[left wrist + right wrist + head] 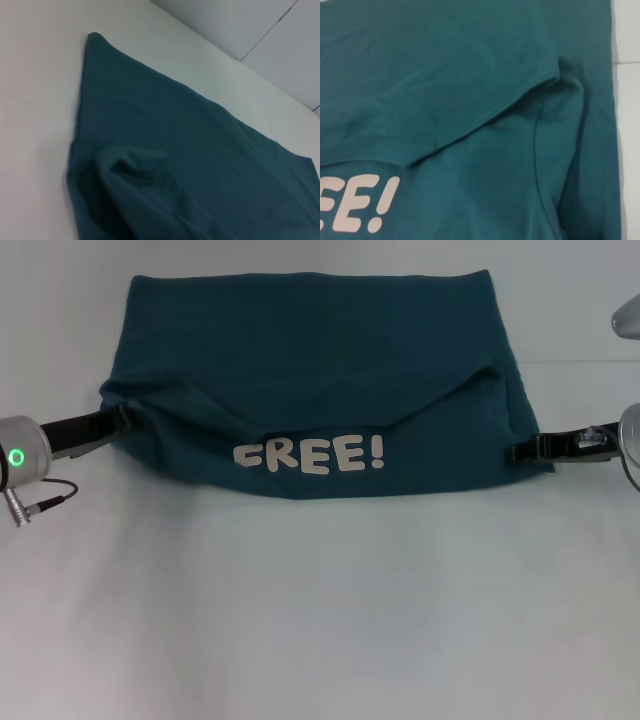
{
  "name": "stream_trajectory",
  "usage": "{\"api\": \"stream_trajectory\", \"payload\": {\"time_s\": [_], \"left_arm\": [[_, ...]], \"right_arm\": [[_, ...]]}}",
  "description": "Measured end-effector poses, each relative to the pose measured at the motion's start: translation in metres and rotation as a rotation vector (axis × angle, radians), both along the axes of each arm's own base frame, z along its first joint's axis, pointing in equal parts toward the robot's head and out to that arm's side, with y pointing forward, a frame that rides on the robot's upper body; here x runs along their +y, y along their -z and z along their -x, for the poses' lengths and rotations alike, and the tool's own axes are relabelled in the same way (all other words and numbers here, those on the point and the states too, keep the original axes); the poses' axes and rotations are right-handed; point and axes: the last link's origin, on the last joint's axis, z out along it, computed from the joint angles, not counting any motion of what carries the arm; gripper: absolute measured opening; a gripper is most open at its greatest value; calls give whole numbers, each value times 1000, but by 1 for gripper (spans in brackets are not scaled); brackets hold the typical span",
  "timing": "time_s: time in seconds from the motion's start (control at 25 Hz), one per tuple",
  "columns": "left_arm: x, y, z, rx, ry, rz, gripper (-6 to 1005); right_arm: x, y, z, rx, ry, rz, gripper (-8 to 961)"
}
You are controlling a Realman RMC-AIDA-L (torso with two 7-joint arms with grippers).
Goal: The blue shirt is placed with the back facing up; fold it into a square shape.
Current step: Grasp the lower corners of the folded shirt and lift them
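The blue shirt [320,340] lies spread across the far half of the white table [320,620]. Its plain part lies as a flap over the near part, where the cream "FREE!" lettering [308,455] faces up. The hem of that flap sags in the middle and rises toward both side edges. My left gripper [122,420] is at the shirt's left edge, where the cloth bunches. My right gripper [522,451] touches the right edge, lower than the flap's corner. The left wrist view shows plain cloth [200,150] with a raised fold close by. The right wrist view shows the hem and lettering [360,202].
The left arm's wrist, with a green light [17,457] and a cable, rests low at the table's left side. A grey rounded part [628,318] shows at the far right. White tabletop stretches from the shirt to the near edge.
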Motion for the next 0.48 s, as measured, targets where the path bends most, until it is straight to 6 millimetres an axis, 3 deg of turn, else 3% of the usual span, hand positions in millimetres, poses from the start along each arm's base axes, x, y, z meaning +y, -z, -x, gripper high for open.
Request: {"api": "stream_trajectory", "payload": {"time_s": [0.04, 0.28, 0.36, 0.48], "left_arm": [[0, 0, 0, 0, -1, 0, 3], [-2, 1, 1, -4, -3, 3, 3], [-2, 1, 1, -7, -1, 6, 3], [-3, 2, -1, -16, 12, 23, 3]], "right_arm": [[0, 1, 0, -5, -1, 4, 786], [-2, 1, 0, -3, 0, 22, 516], [-4, 2, 0, 5, 4, 30, 303], [-6, 0, 0, 22, 15, 38, 190]]}}
